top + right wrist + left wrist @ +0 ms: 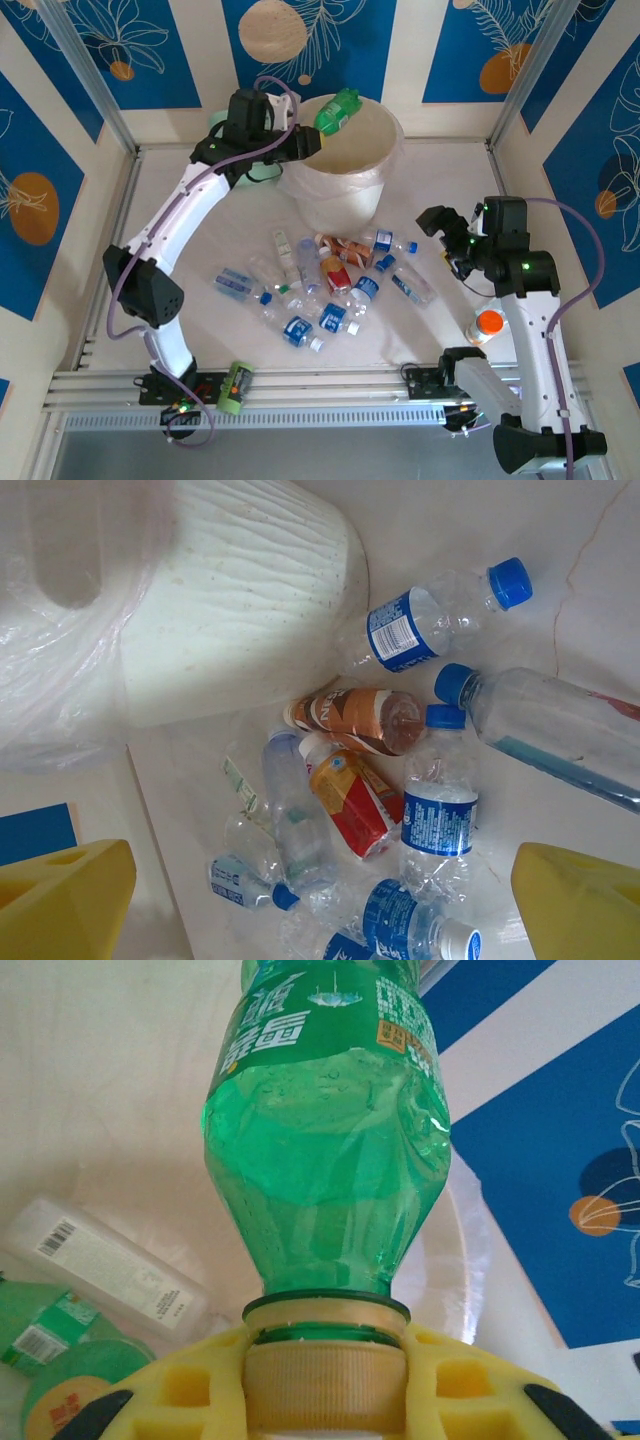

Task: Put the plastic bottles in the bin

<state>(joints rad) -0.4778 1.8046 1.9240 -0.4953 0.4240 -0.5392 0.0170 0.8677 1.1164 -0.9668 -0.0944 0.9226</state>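
Observation:
My left gripper (305,143) is shut on the yellow cap of a green bottle (338,110), which it holds over the rim of the cream bin (330,205). In the left wrist view the yellow fingers (180,1385) clamp the cap and the green bottle (325,1160) points away over the bag-lined bin (120,1110), where a clear bottle (100,1260) and another green one (50,1325) lie. Several plastic bottles (330,280) are heaped on the table in front of the bin. My right gripper (450,235) hovers open to their right, above the heap (420,820), with nothing between its fingers (65,895).
A bottle with an orange cap (487,325) stands beside the right arm's lower link. A pale-green pouch (262,172) lies behind the left arm, left of the bin. Patterned walls close in the table, and a metal rail (330,385) runs along the near edge.

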